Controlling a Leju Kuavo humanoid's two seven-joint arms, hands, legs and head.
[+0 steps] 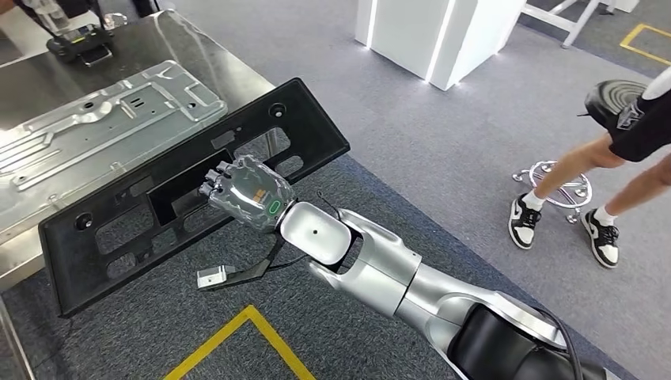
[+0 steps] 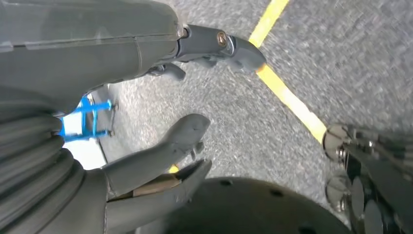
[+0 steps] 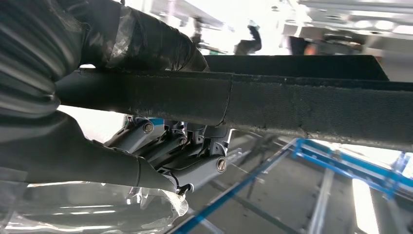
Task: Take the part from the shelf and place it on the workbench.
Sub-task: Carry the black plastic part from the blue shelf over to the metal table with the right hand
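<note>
Over the counter's edge [image 1: 32, 261], a long black plastic panel [image 1: 95, 237], the part, is hanging flat in the air, gripped near its middle by the right robot hand [image 1: 247, 192]. It is hanging beside a silver stamped metal sheet [image 1: 87, 134] resting on the counter; its near end is projecting over the grey carpet [image 1: 443, 150]. In the right wrist view, fingers [image 3: 165, 146] are curling under the panel's edge [image 3: 292, 102] while the thumb is pressing from the other side. The panel is looking stiff, fairly light and full of cut-outs, so a central grip on a solid bar seems wise; it may tip lengthwise. The left robot hand [image 2: 160, 146] is hanging loosely spread over the floor, holding nothing. A person's legs [image 1: 585, 174] are standing nearby.
</note>
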